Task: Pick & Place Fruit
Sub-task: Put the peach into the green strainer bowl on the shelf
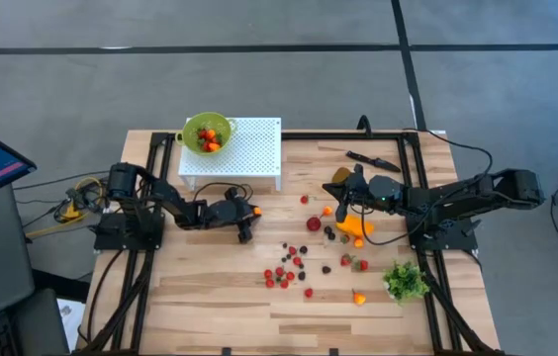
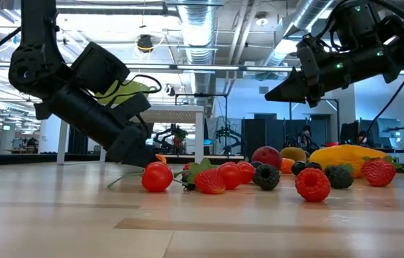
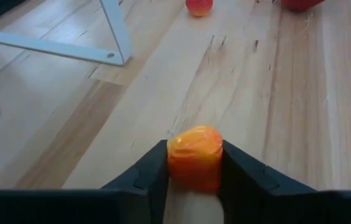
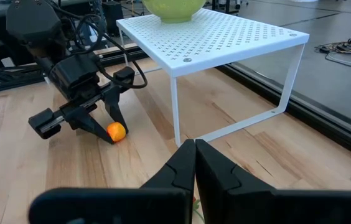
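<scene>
A small round orange fruit (image 3: 194,146) lies on the wooden table in front of the white rack, between the fingers of my left gripper (image 1: 251,212), which is shut on it. Several tiny red and dark berries (image 1: 289,267) are scattered over the table's middle. An elongated orange fruit (image 1: 353,227) and a brownish oval one (image 1: 338,175) lie near my right gripper (image 4: 194,149). That gripper hovers shut above the table and holds nothing. A green bowl (image 1: 207,133) with a few fruits in it stands on the rack. My left gripper pinches the small orange fruit by its two opposite sides (image 3: 174,158) between its two fingers (image 3: 154,171), at their free ends. The fingers slant down from the table's left. The fruit's underside rests on the table (image 4: 117,132).
The white perforated rack (image 1: 244,148) stands at the table's far left, just beyond my left gripper. A black knife (image 1: 373,158) lies at the far right and a green leafy bunch (image 1: 406,280) at the near right. Black frame rails run along both sides of the table.
</scene>
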### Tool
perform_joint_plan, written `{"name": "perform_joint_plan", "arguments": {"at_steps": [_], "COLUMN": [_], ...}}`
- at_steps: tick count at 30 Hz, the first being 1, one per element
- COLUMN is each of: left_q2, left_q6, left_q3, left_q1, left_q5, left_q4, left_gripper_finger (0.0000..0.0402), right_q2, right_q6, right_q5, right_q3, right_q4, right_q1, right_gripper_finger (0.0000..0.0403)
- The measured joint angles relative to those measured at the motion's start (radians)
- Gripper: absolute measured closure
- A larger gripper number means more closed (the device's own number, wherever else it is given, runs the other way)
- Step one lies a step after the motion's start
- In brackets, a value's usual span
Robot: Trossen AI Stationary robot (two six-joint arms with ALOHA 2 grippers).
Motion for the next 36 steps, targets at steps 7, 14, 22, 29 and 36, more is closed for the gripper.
{"name": "perform_joint_plan", "arguments": {"at_steps": [7, 14, 22, 29, 36], "left_q2": [0.000, -0.001, -0.237, -0.602, -0.847], "left_q6": [0.000, 0.000, 0.074, 0.250, 0.476], "left_q3": [0.000, -0.001, 0.026, 0.036, 0.036], "left_q1": [0.000, 0.000, 0.000, 0.006, 0.006], "left_q5": [0.012, 0.036, 0.185, 0.038, -0.204], "left_q4": [0.001, 0.015, 0.074, 0.077, 0.078], "left_gripper_finger": [0.0280, 0.0289, 0.0281, 0.0281, 0.0280], "right_q2": [0.000, 0.000, 0.000, 0.000, 0.000], "right_q6": [0.000, 0.000, 0.000, 0.000, 0.000], "right_q5": [0.000, 0.000, 0.000, 0.000, 0.000], "right_q3": [0.000, 0.000, 0.000, 0.000, 0.000], "right_q4": [0.000, 0.000, 0.000, 0.000, 0.000], "right_q1": [0.000, 0.000, 0.000, 0.000, 0.000], "right_gripper_finger": [0.0397, 0.0397, 0.0397, 0.0397, 0.0397]}}
